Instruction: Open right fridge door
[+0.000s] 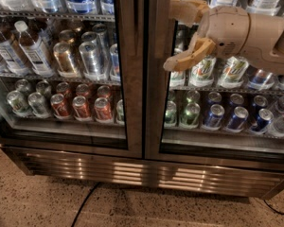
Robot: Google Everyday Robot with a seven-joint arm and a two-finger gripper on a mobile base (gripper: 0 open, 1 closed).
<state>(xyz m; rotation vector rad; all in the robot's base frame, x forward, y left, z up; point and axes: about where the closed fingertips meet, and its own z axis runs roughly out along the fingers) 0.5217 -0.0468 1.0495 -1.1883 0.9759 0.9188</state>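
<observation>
- Hovering with its fingers spread wide and nothing between them, the gripper (170, 38) is in front of the upper inner edge of the right fridge door (227, 141), which is shut.
- That door looks heavy and rigid, with breakable glass. No handle shows, so hooking the dark metal frame at that inner edge seems best.
- Below the door are a slatted grille (146, 171), a speckled floor (38, 202) and a dark cable (84, 206).

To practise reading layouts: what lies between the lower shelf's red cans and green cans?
In the camera view, both doors' dark frame uprights; the open gripper hangs above, before the right fridge door.
</observation>
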